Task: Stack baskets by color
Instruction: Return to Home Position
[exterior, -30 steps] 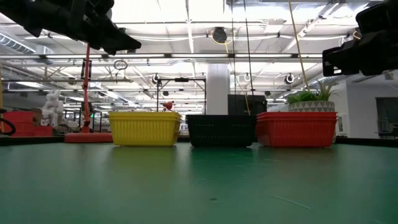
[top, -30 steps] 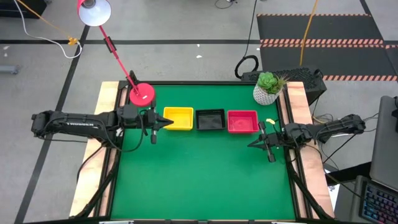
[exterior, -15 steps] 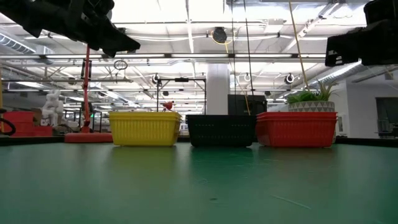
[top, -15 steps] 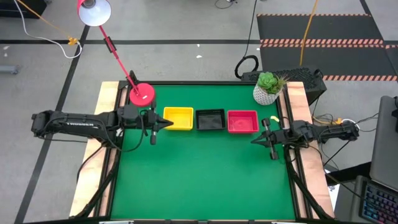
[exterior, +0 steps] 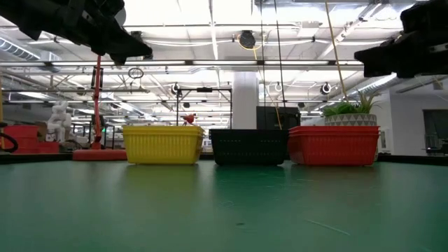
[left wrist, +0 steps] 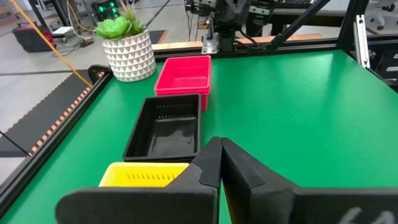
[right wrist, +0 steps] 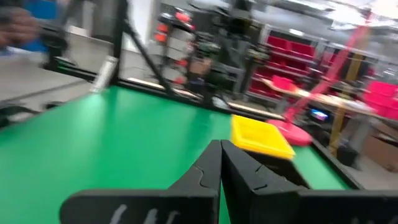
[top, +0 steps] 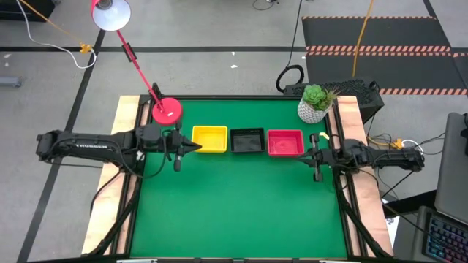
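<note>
Green table bears baskets; workshop, apparently.

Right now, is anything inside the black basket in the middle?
Nothing loose shows inside the black basket; its floor looks bare from above. Whether more baskets nest beneath it is hidden by the top one. The left gripper and right gripper hang shut, off to its sides.
</note>
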